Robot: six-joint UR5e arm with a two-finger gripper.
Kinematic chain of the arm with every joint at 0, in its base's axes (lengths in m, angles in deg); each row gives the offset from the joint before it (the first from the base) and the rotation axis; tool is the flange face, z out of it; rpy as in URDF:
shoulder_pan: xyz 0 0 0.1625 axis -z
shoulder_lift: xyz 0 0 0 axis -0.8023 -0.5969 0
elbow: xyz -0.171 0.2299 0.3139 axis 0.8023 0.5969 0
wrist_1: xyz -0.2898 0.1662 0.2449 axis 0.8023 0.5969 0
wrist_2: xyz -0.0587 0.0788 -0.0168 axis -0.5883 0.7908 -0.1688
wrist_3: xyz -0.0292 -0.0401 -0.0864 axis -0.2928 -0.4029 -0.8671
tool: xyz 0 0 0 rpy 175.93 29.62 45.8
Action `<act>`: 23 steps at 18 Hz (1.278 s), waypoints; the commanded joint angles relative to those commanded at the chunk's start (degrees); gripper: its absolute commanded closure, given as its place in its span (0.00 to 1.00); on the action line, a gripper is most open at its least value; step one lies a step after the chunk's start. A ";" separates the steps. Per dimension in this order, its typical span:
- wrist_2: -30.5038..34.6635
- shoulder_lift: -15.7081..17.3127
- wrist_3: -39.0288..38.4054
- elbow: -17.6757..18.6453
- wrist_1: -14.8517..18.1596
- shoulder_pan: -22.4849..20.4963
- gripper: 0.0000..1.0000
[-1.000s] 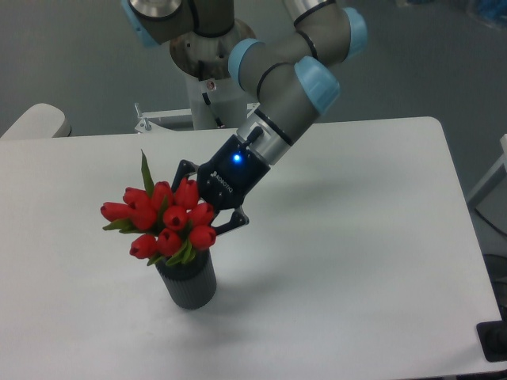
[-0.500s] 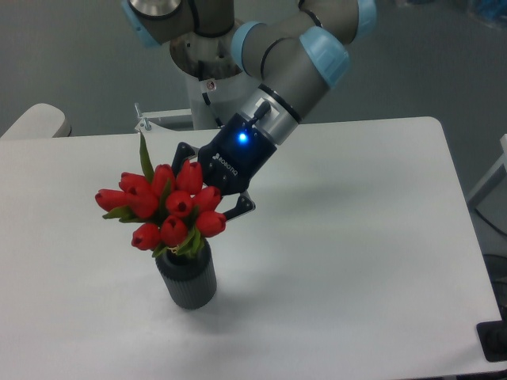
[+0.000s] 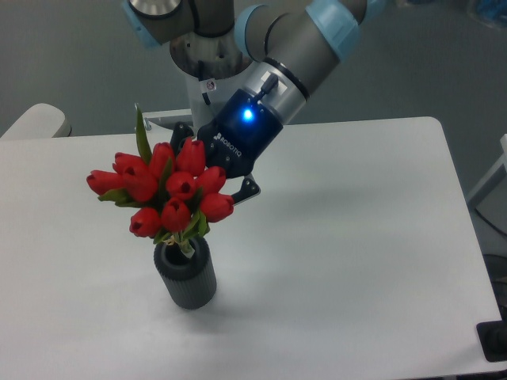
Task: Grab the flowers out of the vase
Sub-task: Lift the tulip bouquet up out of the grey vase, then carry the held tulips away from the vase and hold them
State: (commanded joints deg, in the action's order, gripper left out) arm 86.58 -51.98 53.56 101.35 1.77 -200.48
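Flowers (image 3: pixel 170 194): red tulip bunch, clasped from behind by the tool (image 3: pixel 207 178), held above the vase (image 3: pixel 186 275), stem ends at its mouth; vase stood upright on white tabletop (image 3: pixel 356 237)

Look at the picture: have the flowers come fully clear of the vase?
No, the flowers are raised in the pincer, but their stems reach into the mouth of the vase.
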 joint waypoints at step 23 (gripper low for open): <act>5.26 -15.82 15.28 -13.54 0.00 -10.29 0.59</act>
State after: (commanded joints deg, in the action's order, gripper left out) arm 91.84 -67.79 68.84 87.81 1.77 -210.76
